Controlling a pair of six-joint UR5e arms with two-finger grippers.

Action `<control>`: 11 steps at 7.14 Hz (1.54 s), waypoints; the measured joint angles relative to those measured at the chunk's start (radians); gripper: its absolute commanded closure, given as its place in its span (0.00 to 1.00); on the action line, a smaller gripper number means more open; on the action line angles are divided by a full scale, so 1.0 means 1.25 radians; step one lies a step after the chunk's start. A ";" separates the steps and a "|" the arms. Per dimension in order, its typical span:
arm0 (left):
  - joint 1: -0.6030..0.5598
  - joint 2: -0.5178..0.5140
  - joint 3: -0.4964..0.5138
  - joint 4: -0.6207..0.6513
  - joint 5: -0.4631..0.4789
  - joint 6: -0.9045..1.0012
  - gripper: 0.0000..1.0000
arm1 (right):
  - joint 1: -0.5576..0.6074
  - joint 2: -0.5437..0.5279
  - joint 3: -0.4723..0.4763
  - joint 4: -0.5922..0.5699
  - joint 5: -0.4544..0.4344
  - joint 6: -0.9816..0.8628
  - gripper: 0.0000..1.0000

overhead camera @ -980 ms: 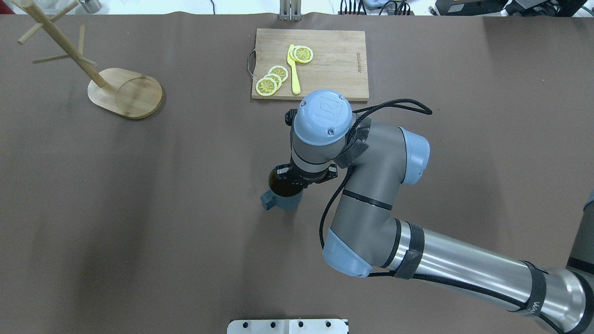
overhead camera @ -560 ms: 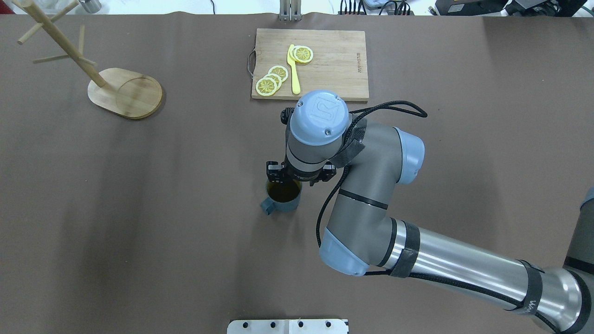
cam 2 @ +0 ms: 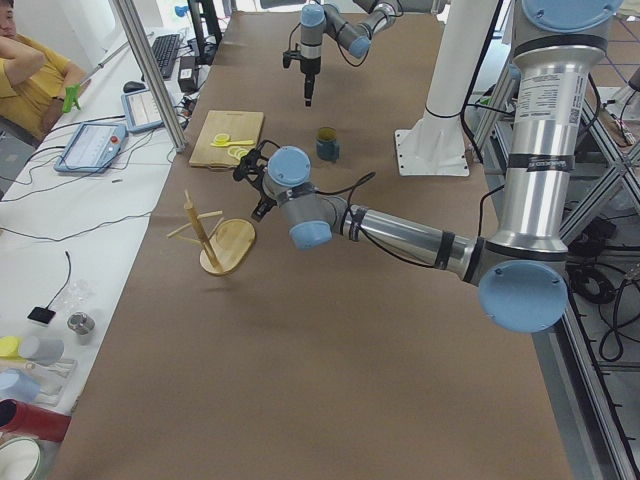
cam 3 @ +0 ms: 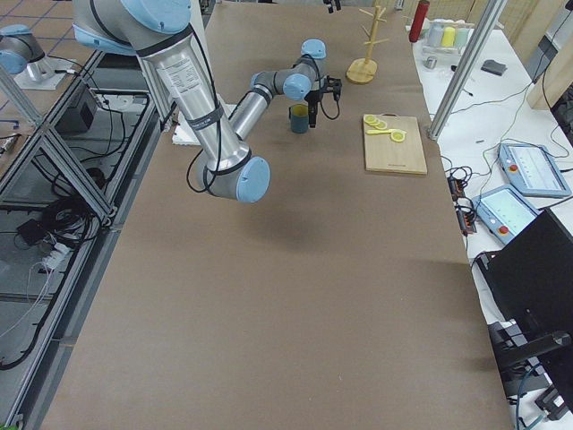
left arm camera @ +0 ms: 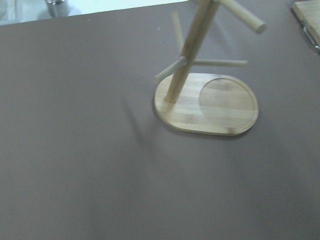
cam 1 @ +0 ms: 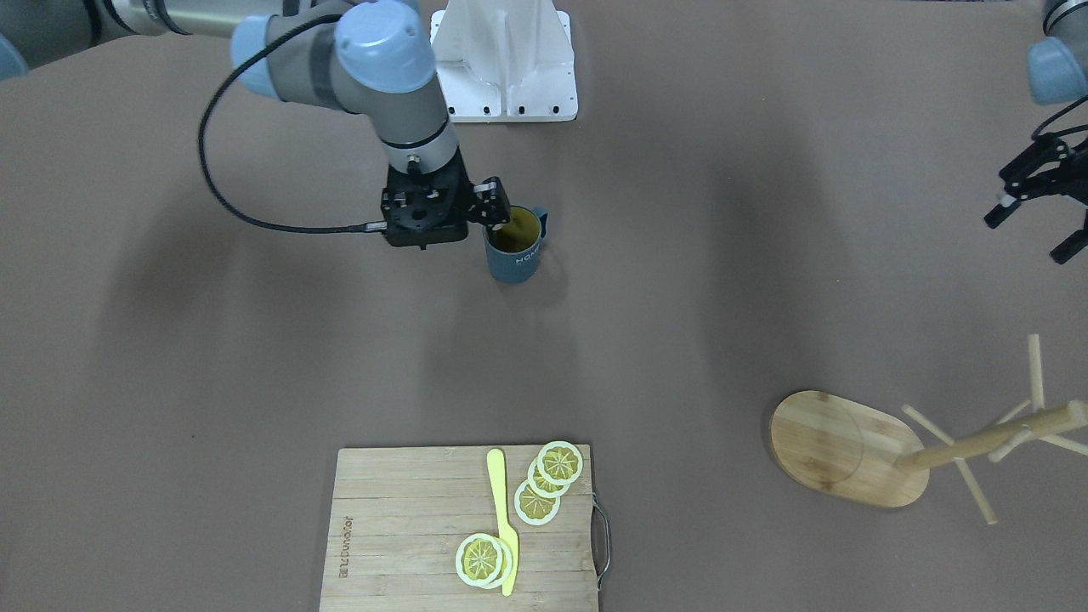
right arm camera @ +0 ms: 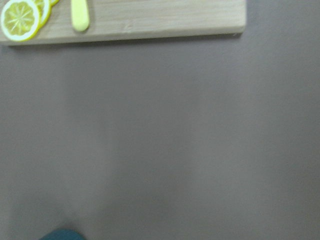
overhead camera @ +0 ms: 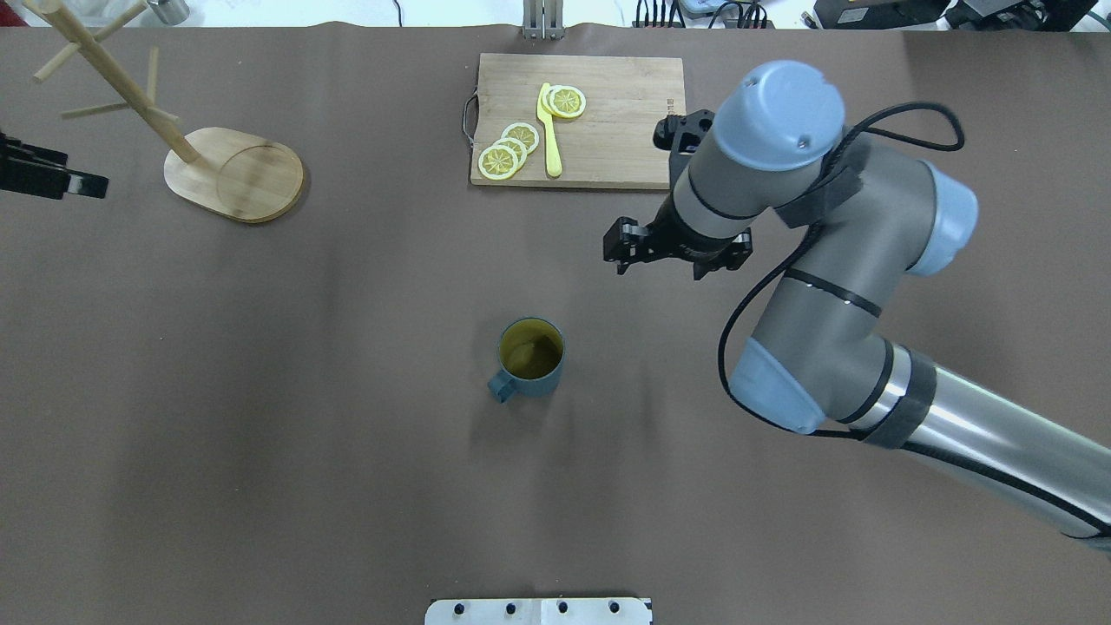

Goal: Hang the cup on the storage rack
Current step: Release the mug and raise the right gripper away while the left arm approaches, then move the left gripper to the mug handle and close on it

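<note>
The dark teal cup [overhead camera: 529,358] stands upright on the table mid-centre, handle toward the robot's left, nothing inside. My right gripper [overhead camera: 677,256] is open and empty, raised to the cup's far right near the board. The right wrist view shows part of the board and only the cup's edge [right arm camera: 60,234]. In the front-facing view the right gripper [cam 1: 489,212] shows beside the cup's rim [cam 1: 516,251]. The bamboo storage rack [overhead camera: 234,174] stands at the far left, also in the left wrist view [left arm camera: 210,102]. My left gripper [overhead camera: 82,171] is open, just left of the rack.
A wooden cutting board [overhead camera: 608,121] with lemon slices [overhead camera: 508,152] and a yellow knife [overhead camera: 549,130] lies at the table's far middle. The robot's white base plate [overhead camera: 538,610] is at the near edge. Brown table surface lies between cup and rack.
My right gripper has left the cup's rim and moved up and right toward the board. The cup stands alone. My left gripper has come into view beside the rack.
</note>
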 measured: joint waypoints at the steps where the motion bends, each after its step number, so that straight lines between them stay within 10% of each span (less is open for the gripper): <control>1: 0.070 -0.044 -0.014 -0.024 0.055 -0.058 0.02 | 0.052 -0.034 0.000 0.000 0.024 -0.069 0.00; 7: 0.499 -0.027 -0.123 -0.144 0.681 -0.197 0.02 | 0.287 -0.075 -0.203 0.017 0.143 -0.428 0.00; 11: 0.837 -0.013 -0.041 -0.309 1.169 -0.038 0.03 | 0.315 -0.070 -0.313 0.138 0.148 -0.451 0.00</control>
